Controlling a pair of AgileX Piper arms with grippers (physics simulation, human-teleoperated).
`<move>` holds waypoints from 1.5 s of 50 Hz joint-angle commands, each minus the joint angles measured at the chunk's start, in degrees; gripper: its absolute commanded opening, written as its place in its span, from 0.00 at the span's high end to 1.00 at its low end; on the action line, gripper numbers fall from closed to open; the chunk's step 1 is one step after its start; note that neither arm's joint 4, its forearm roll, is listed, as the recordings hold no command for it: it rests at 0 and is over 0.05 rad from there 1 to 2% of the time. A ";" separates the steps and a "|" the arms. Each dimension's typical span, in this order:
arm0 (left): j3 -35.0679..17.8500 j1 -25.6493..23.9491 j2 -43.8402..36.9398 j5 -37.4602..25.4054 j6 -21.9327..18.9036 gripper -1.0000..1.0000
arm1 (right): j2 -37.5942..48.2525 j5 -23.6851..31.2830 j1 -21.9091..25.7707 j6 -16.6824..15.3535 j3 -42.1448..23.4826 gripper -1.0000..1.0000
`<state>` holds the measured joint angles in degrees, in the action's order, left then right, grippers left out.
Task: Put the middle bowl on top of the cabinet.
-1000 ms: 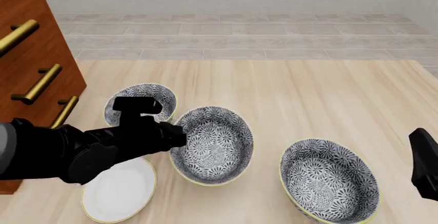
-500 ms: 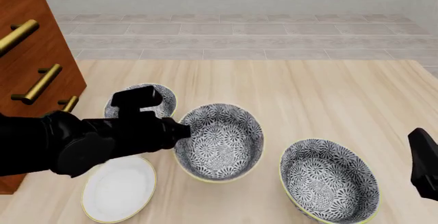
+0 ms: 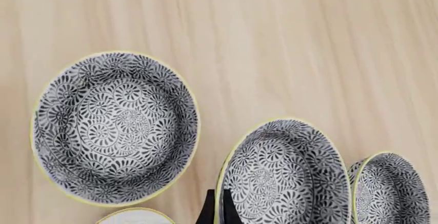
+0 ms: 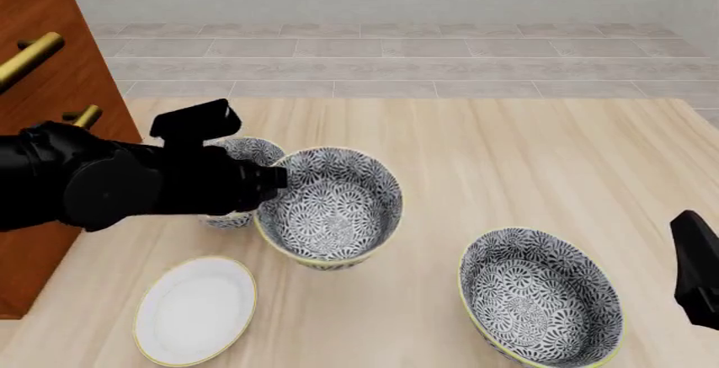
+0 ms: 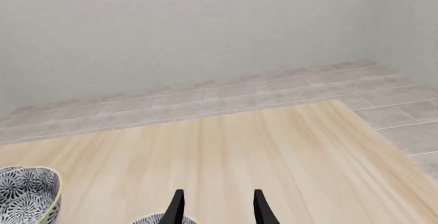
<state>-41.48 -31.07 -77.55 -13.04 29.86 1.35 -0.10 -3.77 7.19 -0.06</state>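
Tall reddish-brown wooden cabinet (image 4: 45, 124) stands at far left. My left claw (image 4: 273, 180) pinches the near rim of the patterned grey-and-white middle bowl (image 4: 332, 205), carried clear of the pale wooden counter (image 4: 506, 157). Risk: a thin rim grip could slip if I swing fast, dropping it onto the identical left bowl (image 4: 238, 156). Right claw (image 5: 217, 206) idle, spread.

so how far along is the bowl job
Done: the left gripper is clamped on the middle bowl's rim and has it raised and tilted off the table. In hand: carrying it. Left: moving it over to the cabinet and setting it on top. The right gripper waits open.
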 commanded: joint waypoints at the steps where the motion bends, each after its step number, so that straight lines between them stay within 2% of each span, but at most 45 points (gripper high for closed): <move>1: -3.47 2.37 3.17 -6.81 0.30 1.00 | -0.12 0.02 0.02 0.03 0.02 0.00; 14: -7.96 6.77 5.81 -13.90 -0.41 1.00 | -0.18 0.03 -0.09 0.16 -0.01 0.00; 20: -8.92 7.45 6.23 -15.35 1.34 1.00 | -0.46 0.30 -0.13 0.17 0.02 0.00; 29: -11.65 11.52 7.39 -19.45 1.87 1.00 | -0.21 0.11 -0.07 0.17 0.01 0.00; 34: -12.83 11.82 8.06 -20.84 3.15 1.00 | -0.23 0.09 -0.17 0.21 0.01 0.00; 75: -26.90 19.95 9.09 -32.59 4.86 1.00 | 0.59 -0.45 0.23 0.09 -0.02 0.00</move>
<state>-64.77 -12.95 -68.47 -43.19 34.33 1.51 -0.20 -3.60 7.29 -0.07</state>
